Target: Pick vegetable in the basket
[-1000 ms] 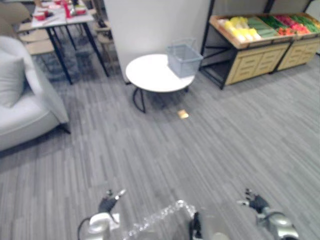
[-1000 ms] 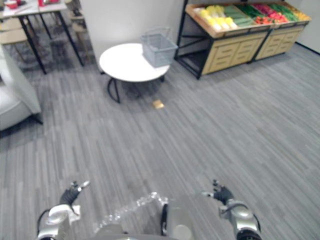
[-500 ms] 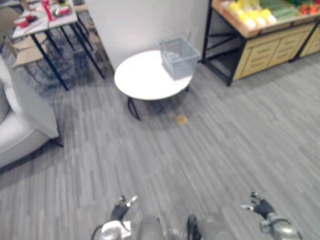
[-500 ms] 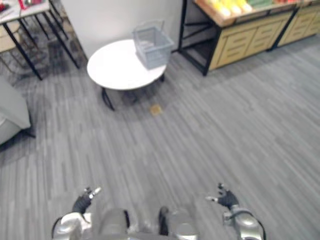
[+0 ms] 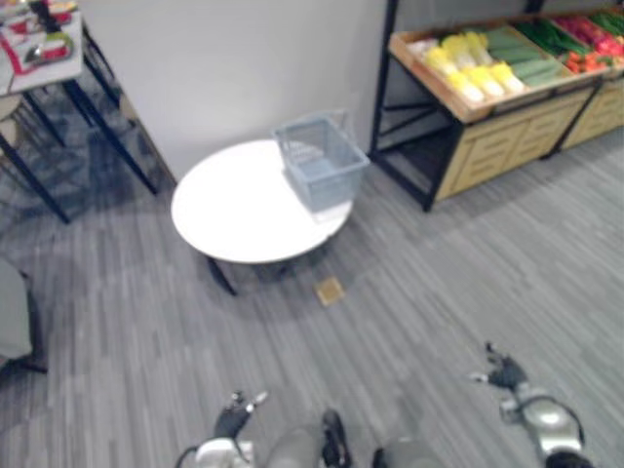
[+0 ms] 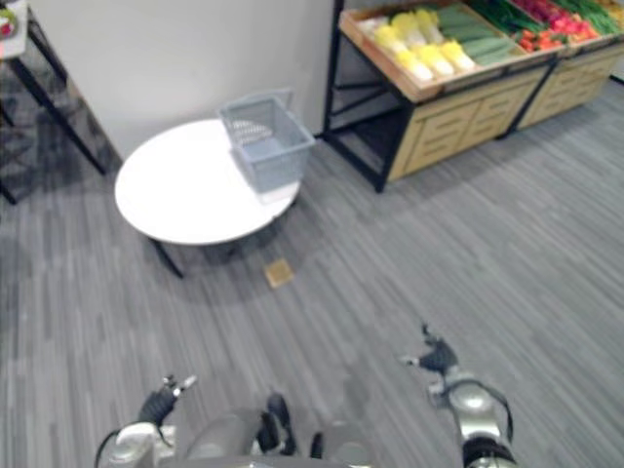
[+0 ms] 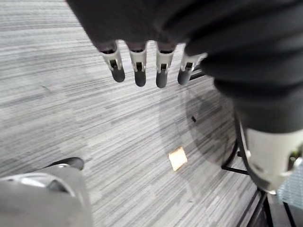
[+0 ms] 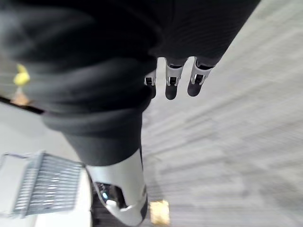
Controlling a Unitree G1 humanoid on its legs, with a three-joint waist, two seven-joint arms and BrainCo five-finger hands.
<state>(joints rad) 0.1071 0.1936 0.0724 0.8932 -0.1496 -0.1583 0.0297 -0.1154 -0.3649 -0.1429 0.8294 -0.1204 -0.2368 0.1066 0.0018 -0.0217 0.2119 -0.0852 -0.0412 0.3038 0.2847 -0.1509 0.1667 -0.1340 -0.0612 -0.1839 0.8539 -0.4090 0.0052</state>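
Note:
A grey wire basket [image 5: 320, 159] stands on the right edge of a round white table [image 5: 234, 208]; I see nothing in it. Vegetables lie on a wooden shelf stand [image 5: 485, 80] at the back right: yellow ones [image 5: 466, 66], green ones [image 5: 526, 56] and red ones [image 5: 590, 47]. My left hand [image 5: 233, 420] hangs low at the bottom, open and holding nothing, with straight fingers [image 7: 138, 67]. My right hand [image 5: 505, 373] hangs at the lower right, open and holding nothing, fingers [image 8: 172, 84] straight over the floor. Both hands are far from the basket and the shelf.
A small tan tile [image 5: 330, 290] lies on the grey plank floor in front of the table. A black-legged table [image 5: 39, 58] with red items stands at the back left. A white wall panel [image 5: 224, 68] rises behind the round table.
The camera has turned right and moved closer: table, basket and shelf sit nearer and more central. Both hands still hang open at the sides.

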